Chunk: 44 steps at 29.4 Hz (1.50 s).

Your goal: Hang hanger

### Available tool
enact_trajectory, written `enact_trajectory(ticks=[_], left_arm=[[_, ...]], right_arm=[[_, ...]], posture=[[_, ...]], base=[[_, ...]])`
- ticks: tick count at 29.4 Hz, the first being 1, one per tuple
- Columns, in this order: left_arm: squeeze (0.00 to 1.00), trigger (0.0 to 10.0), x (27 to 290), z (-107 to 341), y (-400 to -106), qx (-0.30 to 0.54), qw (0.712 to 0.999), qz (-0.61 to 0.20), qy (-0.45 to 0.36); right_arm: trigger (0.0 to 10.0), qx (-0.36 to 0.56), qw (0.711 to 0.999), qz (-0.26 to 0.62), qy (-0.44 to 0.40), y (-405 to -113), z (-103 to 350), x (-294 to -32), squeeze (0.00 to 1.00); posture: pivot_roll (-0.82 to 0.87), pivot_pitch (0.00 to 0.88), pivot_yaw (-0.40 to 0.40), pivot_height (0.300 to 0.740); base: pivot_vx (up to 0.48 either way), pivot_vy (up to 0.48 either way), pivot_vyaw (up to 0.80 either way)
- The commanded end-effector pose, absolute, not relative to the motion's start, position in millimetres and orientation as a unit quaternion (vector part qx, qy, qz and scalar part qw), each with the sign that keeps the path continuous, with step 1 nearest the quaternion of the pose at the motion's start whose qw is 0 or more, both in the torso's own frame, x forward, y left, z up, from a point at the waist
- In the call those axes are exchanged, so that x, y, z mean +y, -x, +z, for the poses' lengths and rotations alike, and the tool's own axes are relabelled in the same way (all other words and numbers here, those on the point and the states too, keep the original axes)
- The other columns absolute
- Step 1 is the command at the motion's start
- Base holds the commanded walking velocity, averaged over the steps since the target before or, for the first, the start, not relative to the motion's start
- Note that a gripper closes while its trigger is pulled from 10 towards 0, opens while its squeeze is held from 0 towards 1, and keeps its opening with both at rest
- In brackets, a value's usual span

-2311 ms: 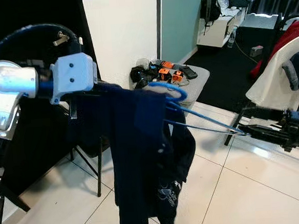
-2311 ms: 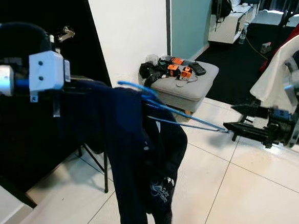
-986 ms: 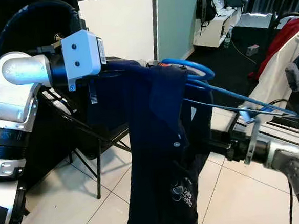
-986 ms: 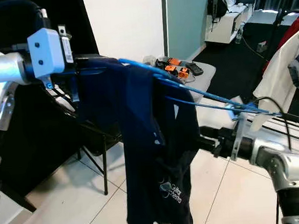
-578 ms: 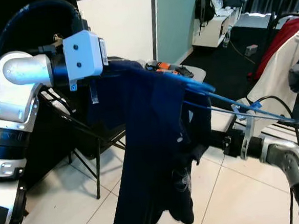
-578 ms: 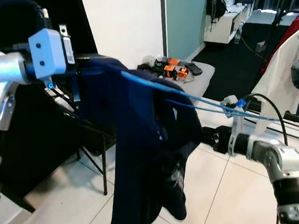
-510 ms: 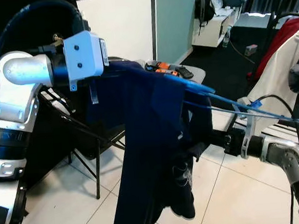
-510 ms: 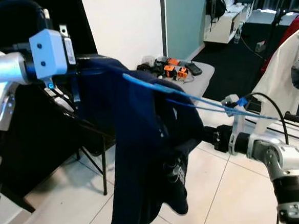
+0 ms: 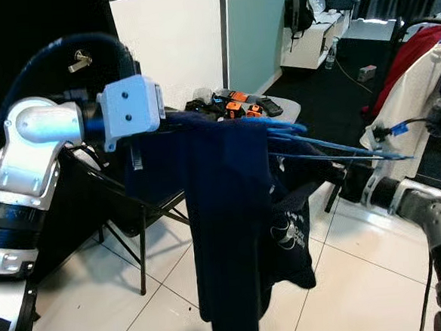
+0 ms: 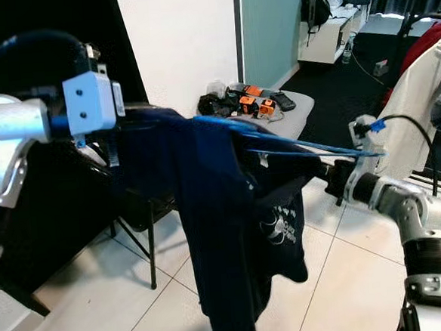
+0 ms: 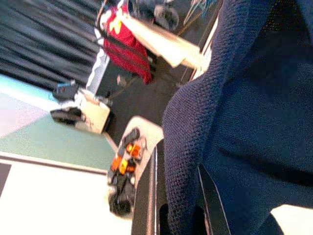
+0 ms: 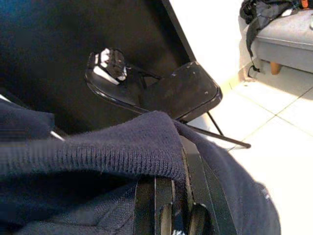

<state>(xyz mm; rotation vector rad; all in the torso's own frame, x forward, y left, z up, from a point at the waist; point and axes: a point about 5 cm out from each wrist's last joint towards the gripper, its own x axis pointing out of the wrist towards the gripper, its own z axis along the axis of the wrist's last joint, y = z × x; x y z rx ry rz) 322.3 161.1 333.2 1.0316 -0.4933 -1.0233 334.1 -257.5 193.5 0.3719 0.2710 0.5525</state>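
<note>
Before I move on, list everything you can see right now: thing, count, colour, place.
garment: one, dark navy, draped over the hanger between both arms
hanger: one, blue, running from the garment toward the right arm
folding chair: one, black, behind the garment by the dark wall
ottoman: one, grey, by the white wall
gear on the ottoman: several pieces, black and orange
clothes on a rack: red and cream, far right
backpack: one, black, in the back room
left claw: black fingers in the navy fabric
right claw: black fingers under the garment's edge
</note>
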Motion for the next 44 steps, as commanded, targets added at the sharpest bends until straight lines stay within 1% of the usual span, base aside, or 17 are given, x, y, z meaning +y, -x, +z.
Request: enact_trajectory(ticks=[1, 4, 5, 7, 8, 10, 12, 14, 25, 26, 28, 31, 33, 36, 44], left_arm=[[0.0, 0.0, 172, 334, -323, -0.207, 0.729, -0.443, -0.479], [0.0, 0.0, 176, 329, -324, -0.188, 0.732, -0.44, -0.485], [0.0, 0.0, 179, 326, -325, -0.174, 0.737, -0.435, -0.488], [0.0, 0.0, 179, 326, -325, -0.174, 0.737, -0.435, -0.488], [0.0, 0.0, 182, 324, -326, -0.164, 0.74, -0.43, -0.491], [0.0, 0.0, 182, 324, -326, -0.164, 0.74, -0.43, -0.491], [0.0, 0.0, 187, 319, -329, -0.15, 0.754, -0.41, -0.491], [0.0, 0.0, 193, 316, -329, -0.137, 0.764, -0.397, -0.49], [0.0, 0.0, 203, 315, -330, -0.123, 0.778, -0.367, -0.495], [0.0, 0.0, 212, 318, -333, -0.12, 0.795, -0.324, -0.499], [0.0, 0.0, 212, 318, -333, -0.12, 0.795, -0.324, -0.499], [0.0, 0.0, 218, 320, -334, -0.121, 0.805, -0.295, -0.5], [0.0, 0.0, 218, 320, -334, -0.121, 0.805, -0.295, -0.5], [0.0, 0.0, 221, 327, -331, -0.133, 0.818, -0.267, -0.491], [0.0, 0.0, 225, 326, -328, -0.128, 0.822, -0.255, -0.492]], right_arm=[[0.0, 0.127, 0.935, 0.277, -0.183, -335, 201, -258, 0.0], [0.0, 0.108, 0.935, 0.278, -0.191, -337, 212, -261, 0.0], [0.0, 0.086, 0.935, 0.28, -0.199, -339, 221, -262, 0.0], [0.0, 0.086, 0.935, 0.28, -0.199, -339, 221, -262, 0.0], [0.0, 0.062, 0.934, 0.287, -0.205, -339, 230, -263, 0.0], [0.0, 0.062, 0.934, 0.287, -0.205, -339, 230, -263, 0.0], [0.0, 0.015, 0.919, 0.33, -0.218, -335, 246, -257, 0.0], [0.0, 0.001, 0.91, 0.348, -0.227, -332, 249, -254, 0.0], [0.0, -0.009, 0.906, 0.353, -0.233, -332, 255, -254, 0.0], [0.0, -0.006, 0.909, 0.348, -0.23, -333, 256, -256, 0.0], [0.0, -0.006, 0.909, 0.348, -0.23, -333, 256, -256, 0.0], [0.0, 0.001, 0.912, 0.341, -0.227, -334, 254, -258, 0.0], [0.0, 0.001, 0.912, 0.341, -0.227, -334, 254, -258, 0.0], [0.0, 0.016, 0.917, 0.329, -0.226, -337, 248, -258, 0.0], [0.0, 0.028, 0.918, 0.326, -0.223, -339, 244, -256, 0.0]], posture=[[-0.1, 0.0, 0.016, 0.74], [-0.1, 0.0, 0.017, 0.74], [-0.1, 0.0, 0.017, 0.74], [-0.1, 0.0, 0.017, 0.74], [-0.1, 0.0, 0.017, 0.74], [-0.1, 0.0, 0.017, 0.74], [-0.1, 0.0, 0.012, 0.74], [-0.1, 0.0, 0.01, 0.74], [-0.09, 0.0, 0.008, 0.74], [-0.1, 0.0, 0.006, 0.74], [-0.1, 0.0, 0.006, 0.74], [-0.1, 0.0, 0.005, 0.74], [-0.1, 0.0, 0.005, 0.74], [-0.09, 0.0, -0.002, 0.74], [-0.09, 0.0, -0.007, 0.74]], base=[[0.0, 0.0, 0.0], [0.0, 0.0, 0.0], [0.0, 0.0, 0.0], [0.0, 0.0, 0.0], [0.0, 0.0, 0.0], [0.0, 0.0, 0.0], [0.0, 0.0, 0.0], [0.0, 0.0, 0.0], [0.0, 0.0, 0.0], [0.0, 0.0, 0.0], [0.0, 0.0, 0.0], [0.0, 0.0, 0.0], [0.0, 0.0, 0.0], [0.0, 0.0, 0.0], [0.0, 0.0, 0.0]])
